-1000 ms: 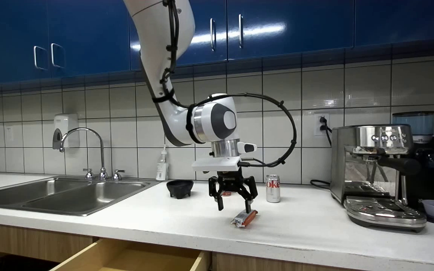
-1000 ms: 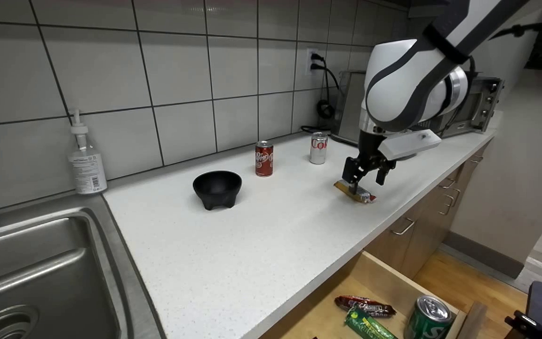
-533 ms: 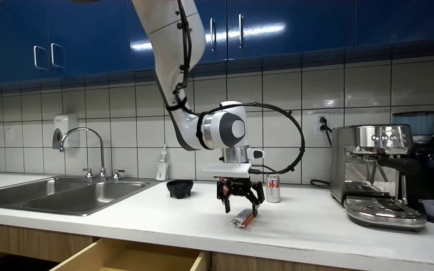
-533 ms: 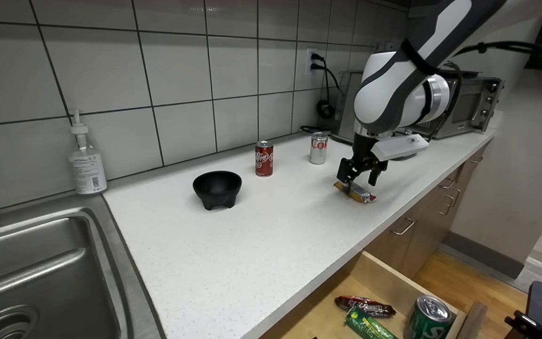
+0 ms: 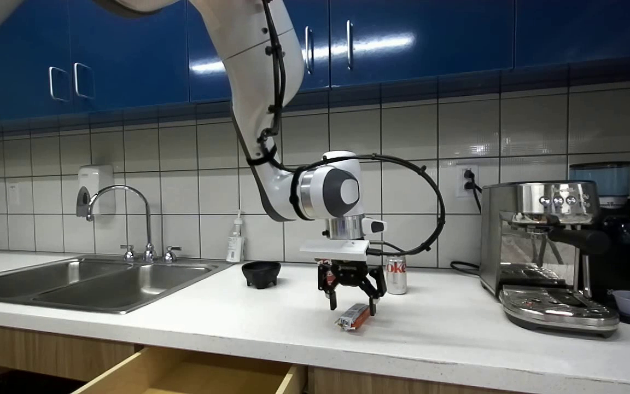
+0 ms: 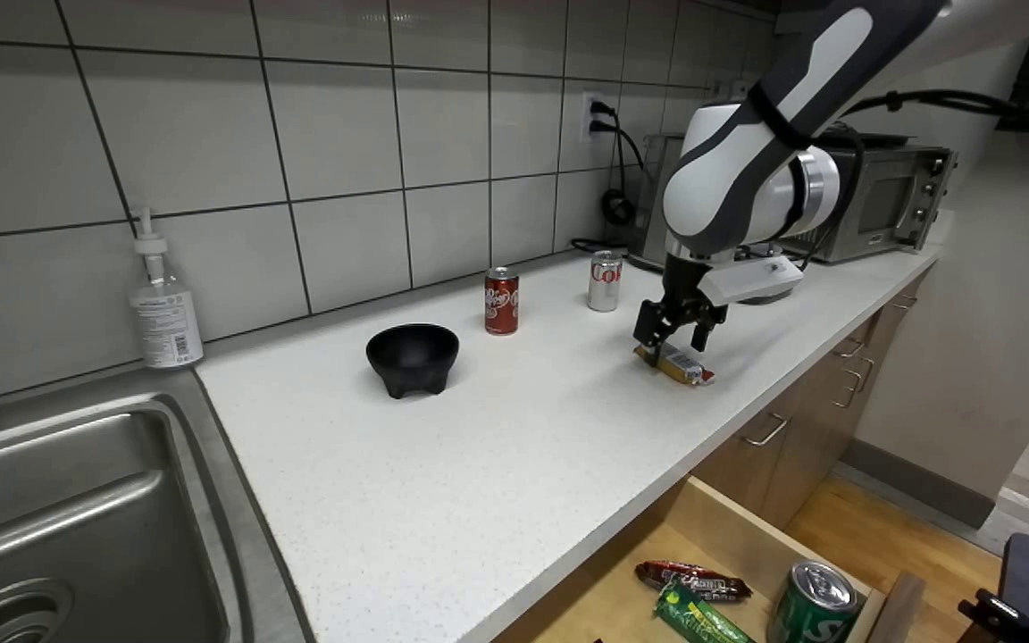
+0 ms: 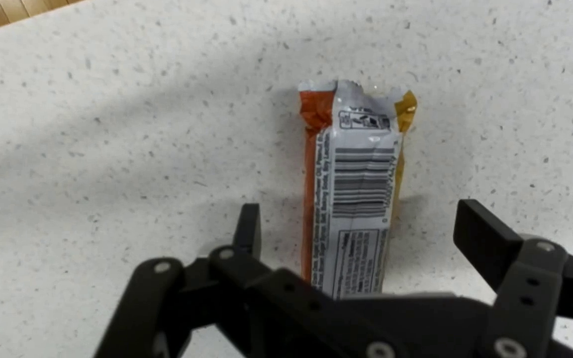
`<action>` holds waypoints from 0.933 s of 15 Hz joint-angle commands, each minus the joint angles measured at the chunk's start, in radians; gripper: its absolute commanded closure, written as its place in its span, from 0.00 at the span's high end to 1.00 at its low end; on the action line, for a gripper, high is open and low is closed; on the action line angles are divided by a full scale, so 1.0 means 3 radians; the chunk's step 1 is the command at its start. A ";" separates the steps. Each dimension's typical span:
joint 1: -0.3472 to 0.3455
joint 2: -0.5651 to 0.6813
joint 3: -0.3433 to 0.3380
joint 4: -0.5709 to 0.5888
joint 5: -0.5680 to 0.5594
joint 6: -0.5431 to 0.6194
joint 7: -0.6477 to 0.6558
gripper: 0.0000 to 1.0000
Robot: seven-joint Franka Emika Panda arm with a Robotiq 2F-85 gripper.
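In the wrist view, the lower end of the wrapped bar [image 7: 353, 189] is hidden behind the gripper [image 7: 358, 219] at bottom center, and its boxed print [image 7: 357, 261] is too small to read. In an exterior view, the gripper covers most of a red can [image 5: 330, 278] near the middle. In an exterior view, the bottom edge cuts off a green can [image 6: 811, 609] and green wrapper [image 6: 700, 616], lower right.
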 commanded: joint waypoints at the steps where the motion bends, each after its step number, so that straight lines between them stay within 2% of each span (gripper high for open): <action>1: -0.0111 0.0043 0.0098 0.0099 0.0076 -0.0063 -0.0153 1.00; 3: -0.0121 0.0052 0.0104 0.0107 0.0076 -0.0067 -0.0162 1.00; 4: -0.0127 0.0057 0.0107 0.0109 0.0078 -0.0066 -0.0168 0.75; 6: -0.0140 0.0047 0.0117 0.0104 0.0084 -0.0062 -0.0193 0.66; 12: -0.0186 0.0013 0.0153 0.0090 0.0133 -0.0025 -0.0258 0.18; 14: -0.0196 0.0008 0.0158 0.0094 0.0160 -0.0019 -0.0272 0.18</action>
